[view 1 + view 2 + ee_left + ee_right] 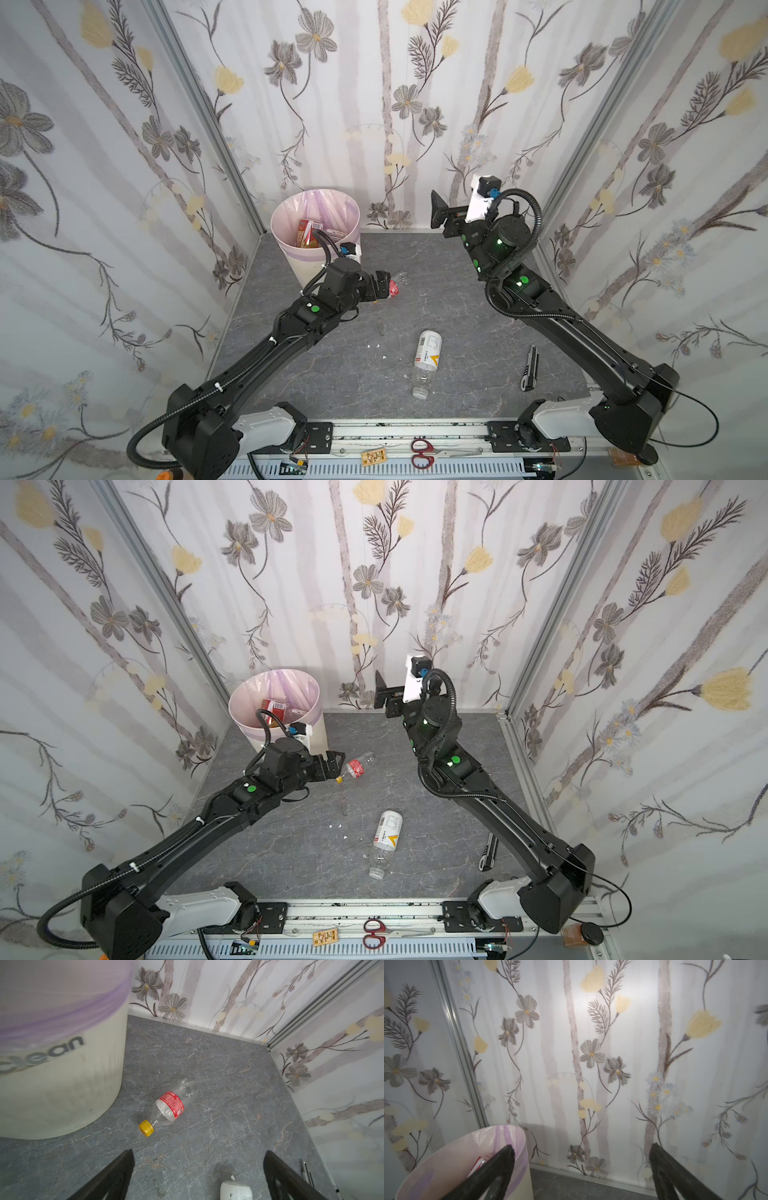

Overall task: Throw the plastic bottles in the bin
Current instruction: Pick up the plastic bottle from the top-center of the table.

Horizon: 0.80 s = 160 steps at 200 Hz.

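Peeking past left hand (384, 286), red-label bottle (395, 287)

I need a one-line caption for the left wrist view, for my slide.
Open left gripper near a red-labelled bottle lying on the grey table beside the bin.

The bin (62, 1088) is showing cream smooth plastic, matt and scuffed, while its liner (328, 203) is looking like thin, glossy, see-through film. The red-label bottle (169, 1105) is gleaming as clear, smooth plastic under a shiny label. The white-label bottle (428, 353) is showing clear plastic wrapped in a smooth label. The floor (218, 1068) is reading as matt grey veined stone. The walls (633, 1022) are looking like smooth printed panels, and the corner strip (196, 95) is shining as brushed metal.
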{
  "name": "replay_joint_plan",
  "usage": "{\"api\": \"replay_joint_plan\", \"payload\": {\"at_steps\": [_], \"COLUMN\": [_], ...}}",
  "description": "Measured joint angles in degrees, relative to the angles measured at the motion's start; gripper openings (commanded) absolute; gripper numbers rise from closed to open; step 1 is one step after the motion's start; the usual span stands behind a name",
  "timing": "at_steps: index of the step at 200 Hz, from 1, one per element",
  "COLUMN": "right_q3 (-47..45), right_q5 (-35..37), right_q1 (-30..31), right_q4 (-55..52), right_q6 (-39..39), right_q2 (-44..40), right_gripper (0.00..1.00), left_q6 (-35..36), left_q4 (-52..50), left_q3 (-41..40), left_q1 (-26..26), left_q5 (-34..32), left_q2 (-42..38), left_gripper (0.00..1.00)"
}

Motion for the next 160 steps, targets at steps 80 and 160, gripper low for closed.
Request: {"api": "replay_joint_plan", "payload": {"at_steps": [80,160], "right_q3": [-26.77,-36.61], "right_q5": [-0.59,-3.93], "right_q1": [-7.91,-10.75], "right_q4": [-6.49,-10.75], "right_q6": [10.62,14.38], "right_q2": [-24.22,-34.10], "right_gripper": [1.00,1.00], "left_q6": [11.17,22.86], "left_q4": [-5.20,-13.11], "left_q3": [22.14,37.31], "left_q1": [-8.28,-5.20], "left_q5": [-13.97,-18.51], "left_q2": [29.51,46.56], "left_gripper": [1.00,1.00]}}
